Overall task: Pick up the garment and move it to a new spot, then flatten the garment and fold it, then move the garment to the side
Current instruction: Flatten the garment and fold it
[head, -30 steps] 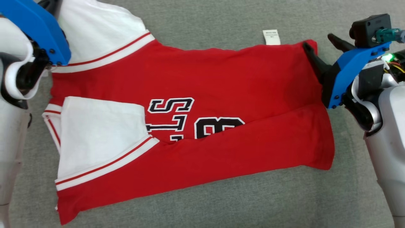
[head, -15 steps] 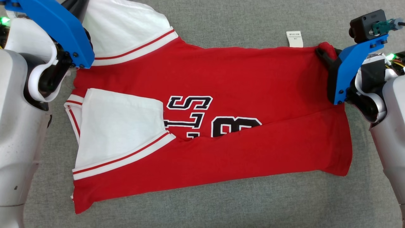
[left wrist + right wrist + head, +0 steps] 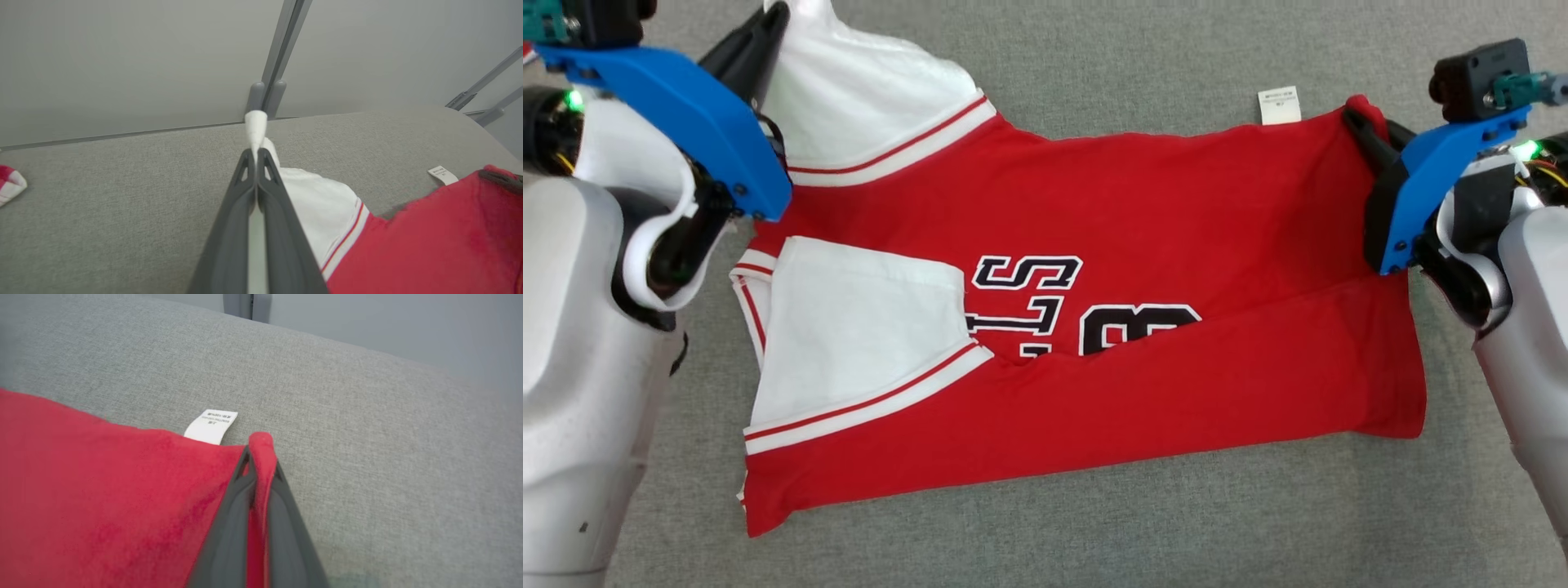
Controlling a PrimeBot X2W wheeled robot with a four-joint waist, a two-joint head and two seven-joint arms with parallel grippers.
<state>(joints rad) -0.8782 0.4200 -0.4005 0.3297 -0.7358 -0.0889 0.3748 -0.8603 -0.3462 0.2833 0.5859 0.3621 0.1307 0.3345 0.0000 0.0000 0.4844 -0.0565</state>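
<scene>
The left gripper (image 3: 256,154) pinches the tip of the white sleeve (image 3: 866,90), and the right gripper (image 3: 260,459) is clamped on the red far corner of the garment (image 3: 1143,212), beside the label (image 3: 1278,106). The garment lies spread across the grey worktop (image 3: 1094,65), with bare surface open beyond its far and near edges.

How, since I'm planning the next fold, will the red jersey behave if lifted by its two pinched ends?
Probably floppy: the jersey bunches into a ridge where the jaws of the right gripper pinch its red corner. Lifted, its middle would likely sag between that and the left gripper, shut on the white sleeve. The folded-over lower flap may fall open.
</scene>
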